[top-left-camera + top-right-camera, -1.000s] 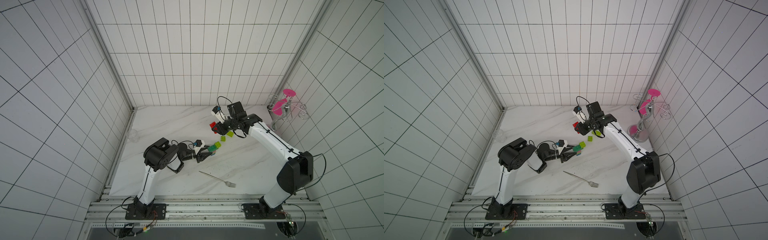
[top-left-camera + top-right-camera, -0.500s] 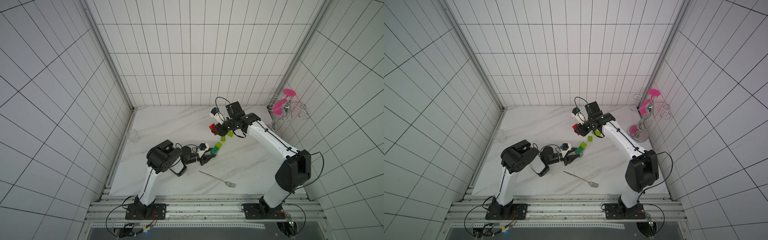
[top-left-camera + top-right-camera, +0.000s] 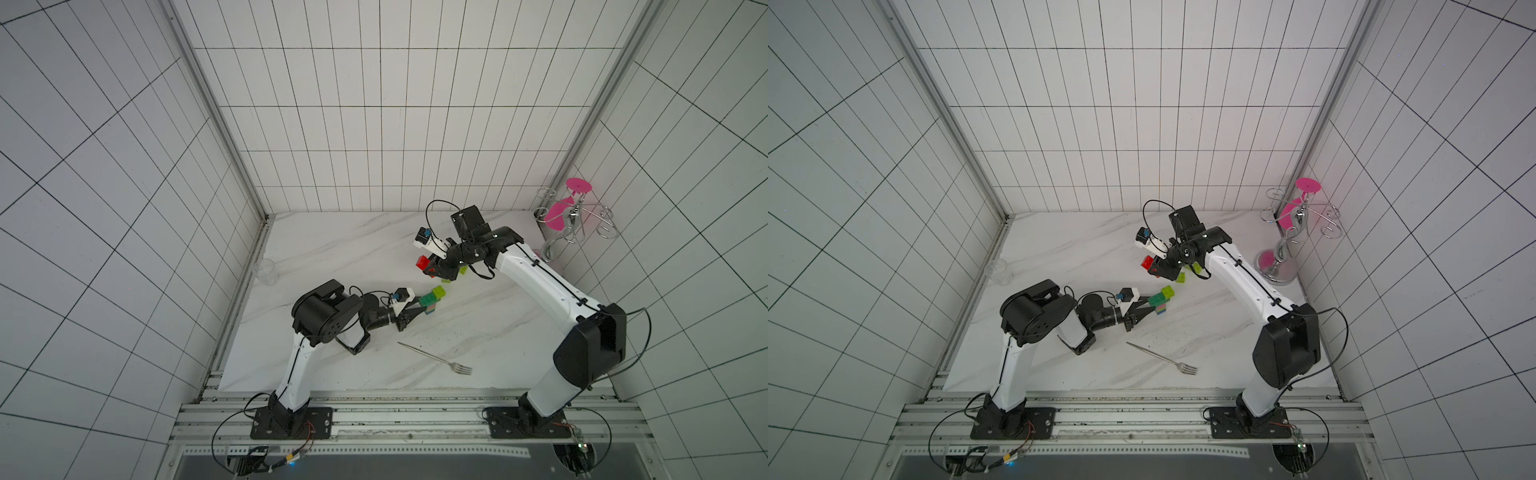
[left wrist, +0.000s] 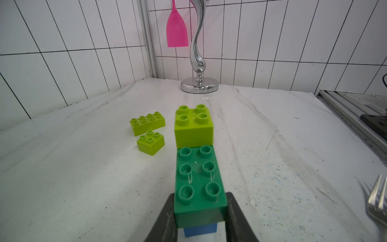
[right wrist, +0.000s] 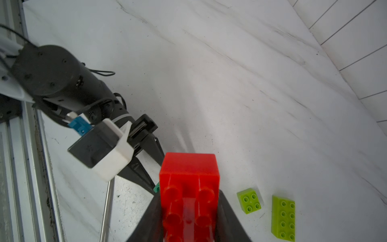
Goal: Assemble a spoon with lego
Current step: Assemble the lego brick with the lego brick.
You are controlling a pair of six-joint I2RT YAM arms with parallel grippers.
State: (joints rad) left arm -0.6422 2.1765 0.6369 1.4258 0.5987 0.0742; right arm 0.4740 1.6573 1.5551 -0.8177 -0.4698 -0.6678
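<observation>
The part-built spoon (image 4: 199, 171) rests on the marble table: a dark green brick with a lime square brick (image 4: 194, 130) on its far end and a blue brick (image 4: 200, 230) beneath. Both top views show it mid-table (image 3: 432, 297) (image 3: 1160, 297). My left gripper (image 4: 200, 194) (image 3: 419, 311) is shut on the dark green brick's near end, one finger against each side. My right gripper (image 5: 188, 194) (image 3: 430, 268) hovers above the table, behind the spoon, shut on a red brick (image 5: 189, 188) (image 3: 1147, 262), studs facing the camera.
Two loose lime bricks, a long one (image 4: 147, 123) (image 5: 283, 216) and a small square one (image 4: 150, 142) (image 5: 249, 200), lie under the right arm. A metal fork (image 3: 436, 358) (image 3: 1163, 357) lies near the front. A chrome stand with pink glasses (image 3: 569, 220) fills the back right corner; a clear cup (image 3: 265, 272) sits by the left wall.
My left gripper has kept its fingers closed on the dark green brick of the spoon. The right gripper with the red brick has drifted slightly toward the front.
</observation>
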